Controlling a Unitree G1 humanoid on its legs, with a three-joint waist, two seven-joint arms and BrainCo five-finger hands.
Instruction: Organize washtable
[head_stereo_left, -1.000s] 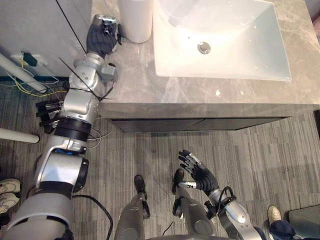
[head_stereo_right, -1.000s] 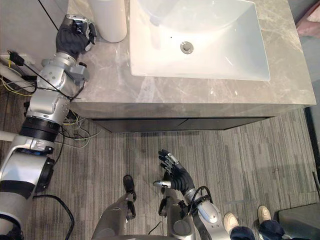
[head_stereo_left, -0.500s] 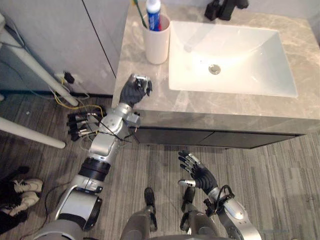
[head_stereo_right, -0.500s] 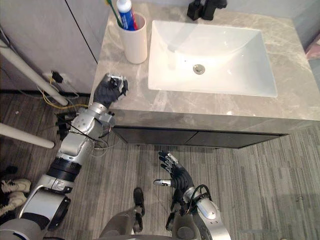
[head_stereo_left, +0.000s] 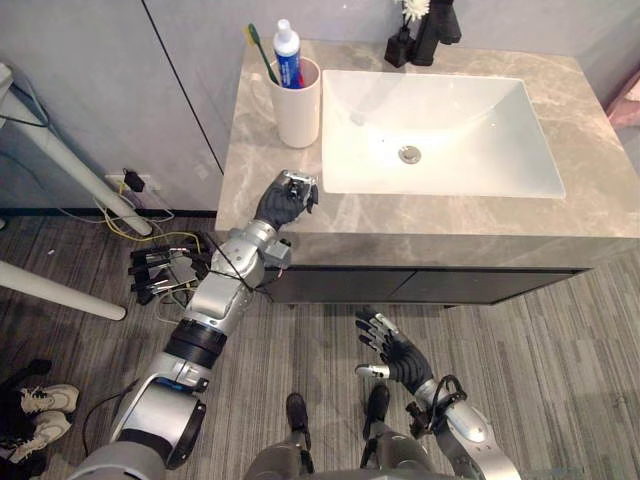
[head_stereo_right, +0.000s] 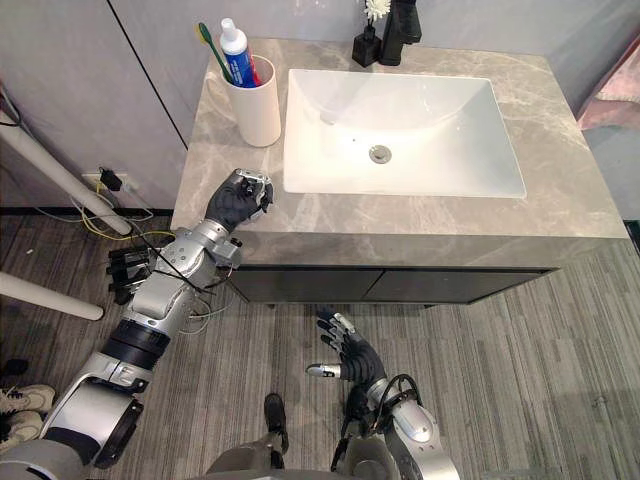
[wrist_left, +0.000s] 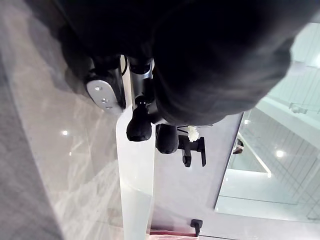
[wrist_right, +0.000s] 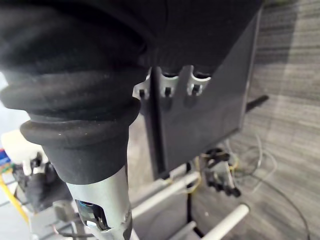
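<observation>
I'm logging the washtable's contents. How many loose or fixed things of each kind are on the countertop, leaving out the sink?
Cup: 1
Toothbrush: 1
Toothpaste tube: 1
Faucet: 1
Flower vase: 1
Total: 5

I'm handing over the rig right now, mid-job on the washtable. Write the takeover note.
Hands: the left hand is shut, seemingly empty, over the front left of the counter. The right hand is open, fingers spread, low above the floor.
Things: toothbrush and toothpaste stand in the white cup, back left beside the sink; the black faucet is behind it.
Done: both appear stowed.
Left: probably little; check the counter first.
</observation>
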